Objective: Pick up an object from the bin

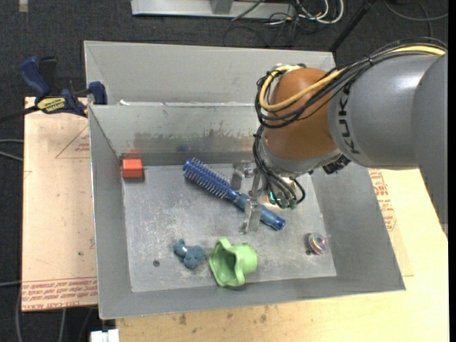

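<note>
A blue hairbrush (209, 179) lies slantwise in the middle of the bin, bristles to the upper left, handle running down to the right. My gripper (246, 199) is down over its handle, open. One fingertip (247, 226) stands on the near side of the handle and the other on the far side, so the handle passes between them. The orange cover above hides the gripper's body.
A green crumpled cup-like thing (233, 263) and a small blue-grey toy (189, 254) lie near the front wall. A red-orange block (132, 169) sits at the back left corner. A small purple and silver thing (315, 244) lies at the front right.
</note>
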Controlling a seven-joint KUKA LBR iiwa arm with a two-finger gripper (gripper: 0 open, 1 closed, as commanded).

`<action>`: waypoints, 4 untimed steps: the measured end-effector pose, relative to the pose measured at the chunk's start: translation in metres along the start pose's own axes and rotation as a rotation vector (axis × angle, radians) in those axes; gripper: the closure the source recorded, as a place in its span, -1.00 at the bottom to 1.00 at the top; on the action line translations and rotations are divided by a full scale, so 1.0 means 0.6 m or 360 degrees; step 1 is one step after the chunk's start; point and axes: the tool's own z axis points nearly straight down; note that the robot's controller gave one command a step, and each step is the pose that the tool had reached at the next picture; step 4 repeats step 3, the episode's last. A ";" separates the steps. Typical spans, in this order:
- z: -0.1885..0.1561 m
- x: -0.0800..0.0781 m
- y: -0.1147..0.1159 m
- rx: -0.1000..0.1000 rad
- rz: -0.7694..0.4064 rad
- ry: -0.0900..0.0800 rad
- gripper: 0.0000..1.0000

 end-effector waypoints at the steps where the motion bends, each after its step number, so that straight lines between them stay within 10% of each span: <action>1: 0.112 -0.047 0.001 -0.0001 0.0263 -0.0011 -1.00; 2: 0.108 -0.049 0.000 0.0000 0.0264 -0.0015 1.00; 3: -0.121 -0.036 0.009 -0.0003 0.0271 -0.0024 1.00; 4: -0.121 -0.036 0.009 -0.0003 0.0271 -0.0024 1.00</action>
